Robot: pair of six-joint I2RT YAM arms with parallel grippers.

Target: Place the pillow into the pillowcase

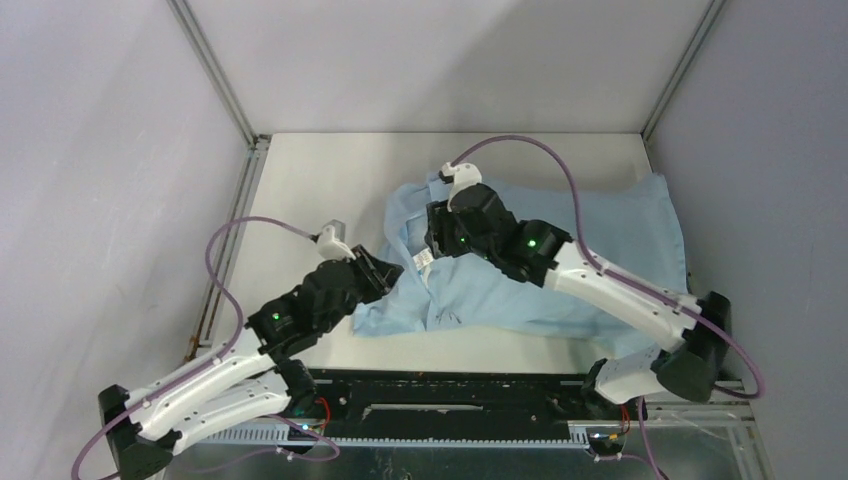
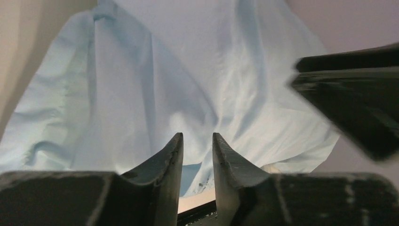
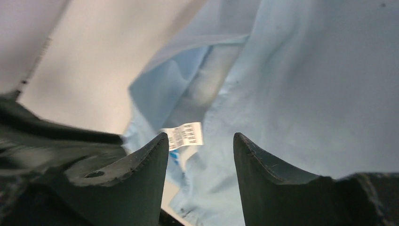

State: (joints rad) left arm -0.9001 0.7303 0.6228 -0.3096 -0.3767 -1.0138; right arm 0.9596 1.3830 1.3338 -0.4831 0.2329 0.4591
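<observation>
**A:** Where is the pillowcase point(image 1: 600, 250)?

**B:** On the desk point(image 1: 320, 190), right of centre and reaching toward the far right corner. It is light blue and wrinkled. Its left edge is bunched into folds, and both arms meet there.

**A:** And the pillow?

**B:** Hidden, if it is there. No cream cloth shows plainly in any view. The pillowcase sits puffed rather than flat, but I cannot tell what fills it.

**A:** What about the left hand point(image 2: 197, 136)?

**B:** It is over the bunched left edge, pointing toward the blue cloth. Its fingers point(image 2: 164, 160) stand slightly apart with a narrow gap between the tips. No cloth is caught in that gap. The fabric lies beyond the tips, and I can't tell whether they brush it.

**A:** And the right hand point(image 3: 200, 135)?

**B:** It is spread wider, and nothing is pinched. It hangs over the same left part of the pillowcase, a little farther back than the left hand. A small white label point(image 3: 182, 135) with printed lines sits well below the tip of one finger. Beside the label, the cloth folds open onto a shaded inside.

**A:** How close are the two hands?

**B:** Near each other. Each wrist view shows a dark blur of the other arm at its edge.
</observation>
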